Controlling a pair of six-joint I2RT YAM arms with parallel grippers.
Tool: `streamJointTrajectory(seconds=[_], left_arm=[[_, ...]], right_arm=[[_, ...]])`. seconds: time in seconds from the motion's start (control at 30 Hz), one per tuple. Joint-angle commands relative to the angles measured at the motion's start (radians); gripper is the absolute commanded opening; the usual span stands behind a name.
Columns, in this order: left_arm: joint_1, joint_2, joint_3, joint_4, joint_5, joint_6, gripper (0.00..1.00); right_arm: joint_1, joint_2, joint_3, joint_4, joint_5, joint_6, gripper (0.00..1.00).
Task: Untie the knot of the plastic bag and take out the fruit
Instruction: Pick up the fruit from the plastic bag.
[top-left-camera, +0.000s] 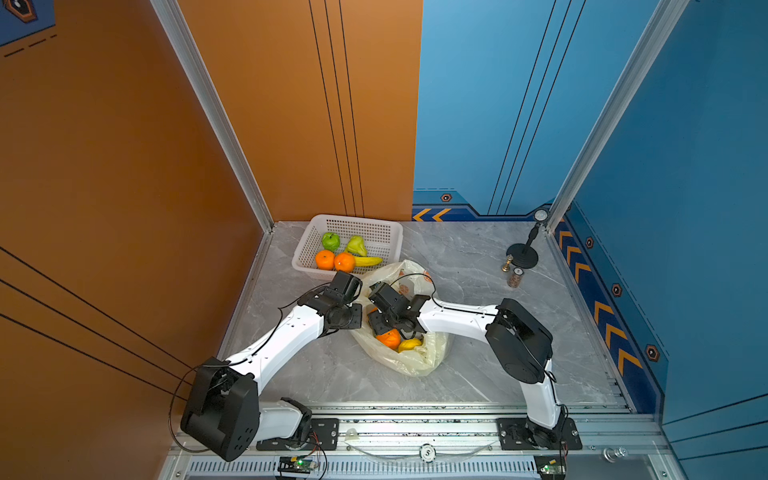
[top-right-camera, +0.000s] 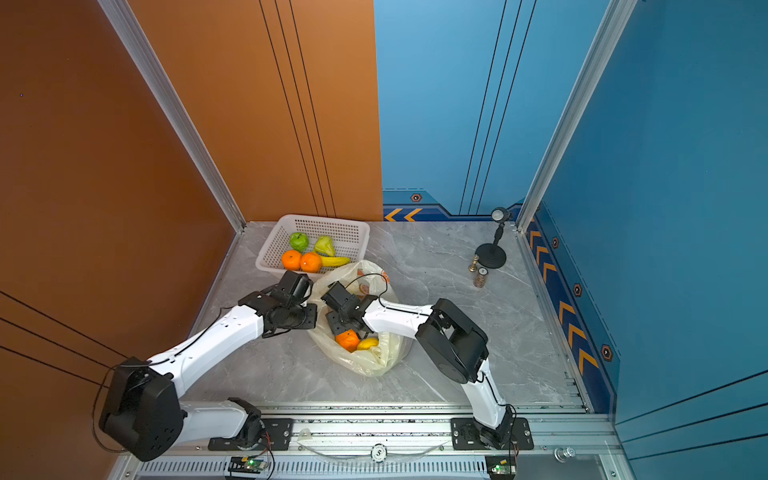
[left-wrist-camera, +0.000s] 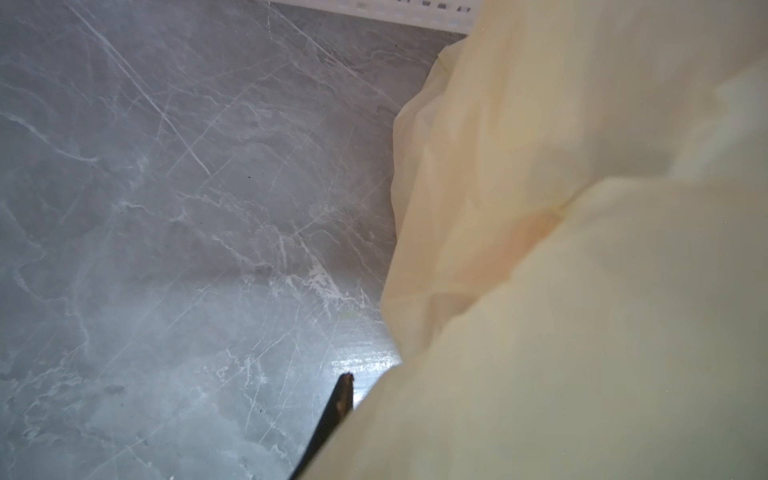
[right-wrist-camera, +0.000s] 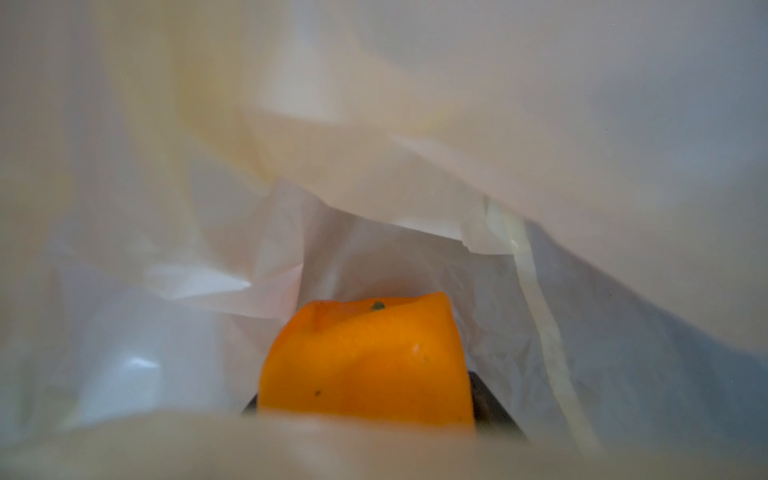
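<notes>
Pale-yellow plastic bag (top-left-camera: 415, 361), open beside the fruit-filled white basket (top-left-camera: 307, 245), holds a yellow citrus (top-left-camera: 410, 344) and an orange (right-wrist-camera: 365, 365) our right gripper (top-left-camera: 385, 330) clamps; left gripper (top-left-camera: 357, 311) meets the bag's rim, grip unclear to us.

Reaching inward with left arm (top-left-camera: 286, 332) and right arm (top-left-camera: 457, 318), elbows out. Pinching an orange (right-wrist-camera: 365, 361) in the right end effector (top-left-camera: 390, 330). Holding the left end effector (top-left-camera: 356, 311) low, grip unclear.

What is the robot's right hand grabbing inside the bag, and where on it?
The right gripper clamps an orange by its two opposite sides, inside the plastic bag.
</notes>
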Motion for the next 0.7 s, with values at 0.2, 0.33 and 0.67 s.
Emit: streamJointTrajectory(seconds=[0.2, 0.33, 0.67], left_arm=[[0.004, 0.032, 0.018, 0.005, -0.035, 0.02, 0.19], [0.004, 0.037, 0.024, 0.006, -0.041, 0.024, 0.19], [0.005, 0.043, 0.062, 0.008, -0.044, 0.035, 0.2]], right_arm=[[-0.012, -0.158, -0.08, 0.013, -0.001, 0.009, 0.58], [-0.018, -0.201, -0.097, 0.006, -0.02, 0.012, 0.58], [-0.02, -0.356, -0.209, 0.038, -0.137, 0.022, 0.57]])
